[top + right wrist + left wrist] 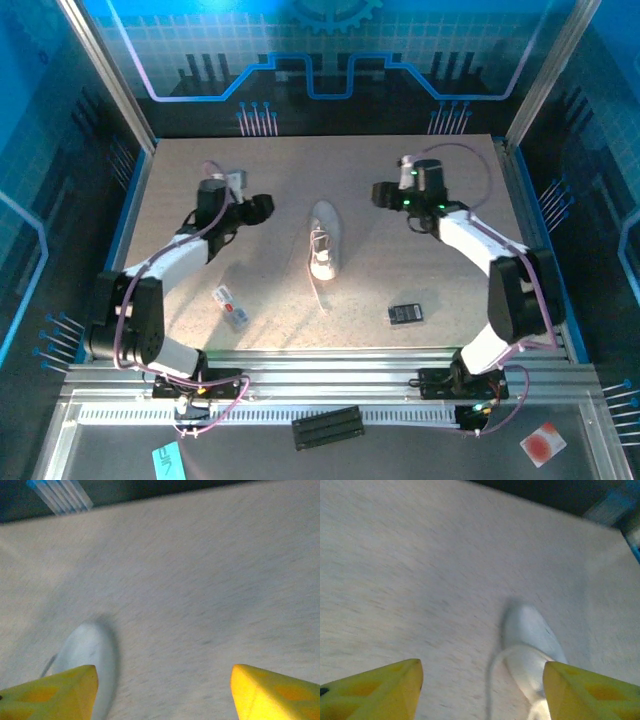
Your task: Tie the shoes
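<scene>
Your shoe (325,240) is a small pale sneaker, light grey over the smooth rounded toe and whiter around the laced part. It lies near the middle of the table (450,270). Seen from above, the toe points to 12 o'clock and the heel to 6. A thin white lace (320,290) trails loose off the heel end toward 6, flat on the table. The lacing itself is too small to read.

The table is a flat beige board with a matt, speckled, grainy face. Each gripper carries yellow wedge-shaped fingers that taper to blunt tips. A small white tag (230,306) lies flat at 8 o'clock from the shoe, and a flat black rectangle (405,314) lies at 4 o'clock. Both are well apart from the shoe.

Your left gripper (262,208) sits at 10 o'clock from the shoe, near it but not touching. In its wrist view the fingers (375,690) stand apart, with table, a curl of lace (489,680) and part of the shoe showing between them. The blurred shoe (530,640) lies ahead of them, its near part passing behind the finger at 4 o'clock of that view.

Your right gripper (380,193) sits at 2 o'clock from the shoe, also clear of it. Its fingers (275,690) are spread with bare table between them. The shoe's (92,652) rounded grey toe shows just above the finger at 8 o'clock of that view.
</scene>
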